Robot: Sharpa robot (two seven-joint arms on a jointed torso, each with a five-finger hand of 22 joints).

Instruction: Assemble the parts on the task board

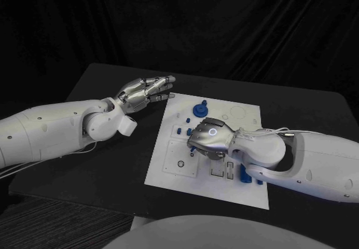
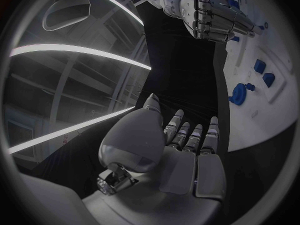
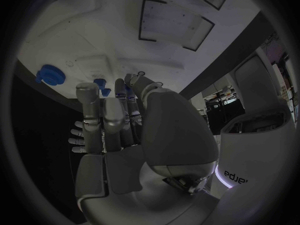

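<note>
The white task board (image 1: pixel 168 166) lies in the middle of the black table. A round blue part (image 1: pixel 201 110) stands near its far edge, with small blue pieces (image 1: pixel 180 129) beside it and more blue parts (image 1: pixel 245 179) at the near right. My right hand (image 1: pixel 208 136) hovers over the board's middle, fingers curled down onto a small blue part (image 1: pixel 192 151); whether it grips it is hidden. My left hand (image 1: pixel 146 91) floats by the board's far left corner, fingers stretched out and holding nothing. The right wrist view shows the right hand (image 3: pixel 125 130) and the round part (image 3: pixel 50 74).
Bare black table (image 1: pixel 112 166) lies left of the board, under my left arm. Empty rectangular slots (image 1: pixel 217 170) and a round recess (image 1: pixel 238 111) mark the board. The left wrist view shows the left hand (image 2: pixel 181 150), the right hand (image 2: pixel 215 17) and the board (image 2: pixel 262 105).
</note>
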